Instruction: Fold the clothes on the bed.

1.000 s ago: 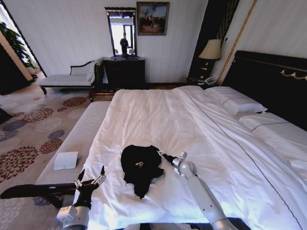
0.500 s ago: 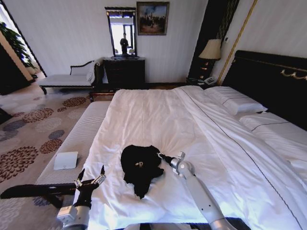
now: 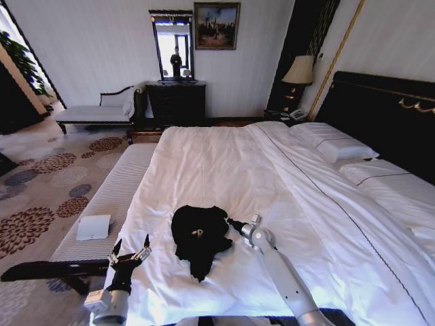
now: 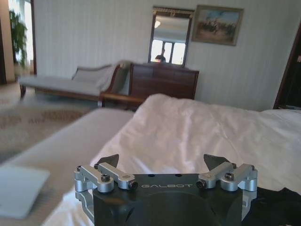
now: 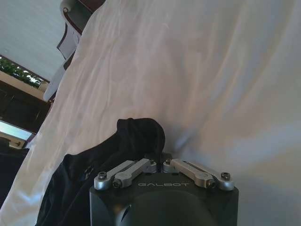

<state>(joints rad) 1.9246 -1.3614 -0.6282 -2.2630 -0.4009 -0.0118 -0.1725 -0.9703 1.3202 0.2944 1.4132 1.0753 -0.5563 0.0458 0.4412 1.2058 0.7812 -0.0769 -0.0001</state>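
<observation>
From my head view, the T-shirt [image 3: 198,238] lies in a dark crumpled heap on the bed [image 3: 224,170], near the foot and towards my left edge of the mattress. My right gripper [image 3: 230,221] is at the heap's right side, tips touching the cloth. My left gripper [image 3: 129,254] hangs over the sheet at the bed's left edge, fingers spread, holding nothing.

In the left wrist view, the left gripper [image 4: 162,162] is wide open, with white sheet ahead and a corner of the shirt [image 4: 277,207] just beside it.

In the right wrist view, the right gripper [image 5: 162,159] has its jaws drawn together on a raised fold of the shirt [image 5: 136,136] — clenched on it, as far as I can judge.

The risk: the pinch may take the sheet along with the shirt, or catch several layers, so a pull would drag the heap rather than spread it. There is plenty of free sheet towards the headboard and to my right; the left edge is close, so cloth pulled that way could slide off.
</observation>
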